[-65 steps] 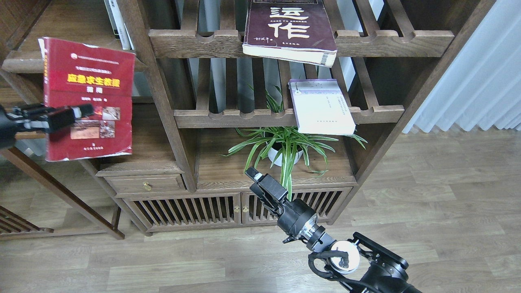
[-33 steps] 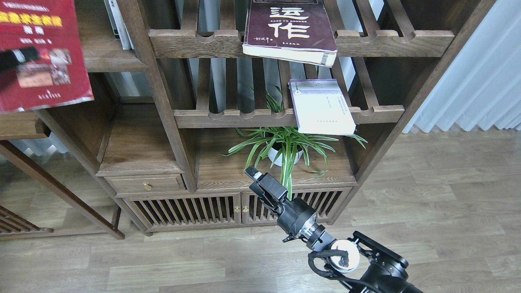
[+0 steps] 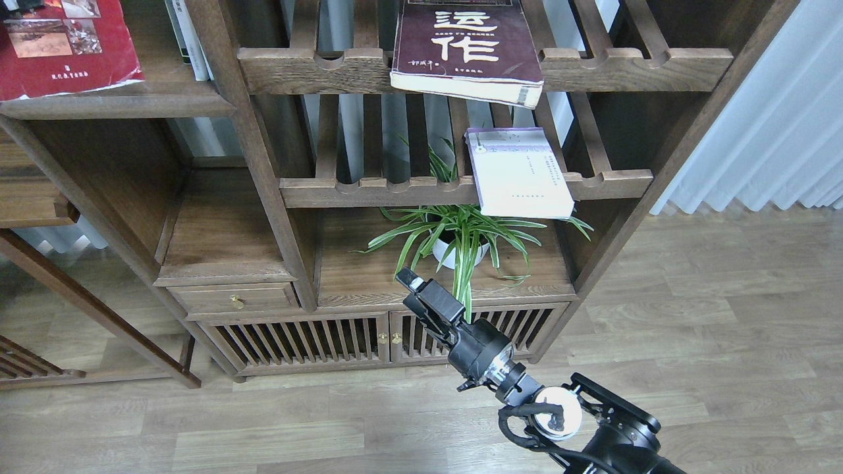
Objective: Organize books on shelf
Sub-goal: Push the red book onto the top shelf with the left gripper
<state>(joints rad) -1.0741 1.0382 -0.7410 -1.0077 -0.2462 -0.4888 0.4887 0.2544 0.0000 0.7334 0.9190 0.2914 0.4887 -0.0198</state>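
Note:
The red book (image 3: 62, 49) is held up by my left gripper at the solid dark-brown shelf (image 3: 151, 105) at the top left, cut off by the frame's upper edge. Only a dark sliver of my left gripper (image 3: 20, 4) shows at the top left corner over the book; its fingers are out of sight. The maroon book (image 3: 464, 46) lies on the upper slatted rack and overhangs its front rail. The pale white-lavender book (image 3: 517, 174) lies on the lower slatted rack. My right gripper (image 3: 411, 282) hangs low in front of the cabinet, empty, its fingers one dark block.
Thin white-spined books (image 3: 188, 36) stand at the back of the shelf, right of the red book. A potted spider plant (image 3: 461, 240) stands under the lower rack, just behind my right gripper. A drawer (image 3: 234, 299) and slatted doors (image 3: 296, 339) are below. A white curtain (image 3: 777, 112) hangs at the right.
The red book has gone up and left, from hanging in front of the bookcase to the top-left shelf, still held in my left gripper. My left gripper has risen almost out of view. The right arm has not moved.

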